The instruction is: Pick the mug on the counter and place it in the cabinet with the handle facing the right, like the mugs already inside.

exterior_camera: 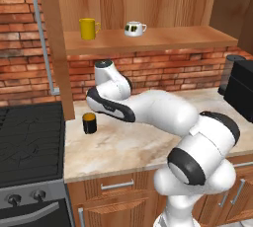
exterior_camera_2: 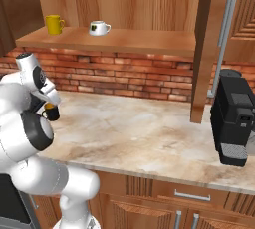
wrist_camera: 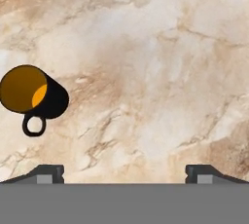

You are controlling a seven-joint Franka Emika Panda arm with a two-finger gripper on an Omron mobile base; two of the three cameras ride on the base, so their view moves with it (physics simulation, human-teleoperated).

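The black mug stands upright on the beige counter, near its left end. In the hand view the mug lies at the left, its orange inside showing and its loop handle pointing toward the bottom of that view. My gripper hangs open over bare stone to the side of the mug, holding nothing. Above, the open cabinet's shelf carries a yellow mug and a white mug.
A black coffee machine stands at the counter's right end. A black stove borders the counter on the left. The cabinet's open doors hang down at either side. A brick wall runs behind.
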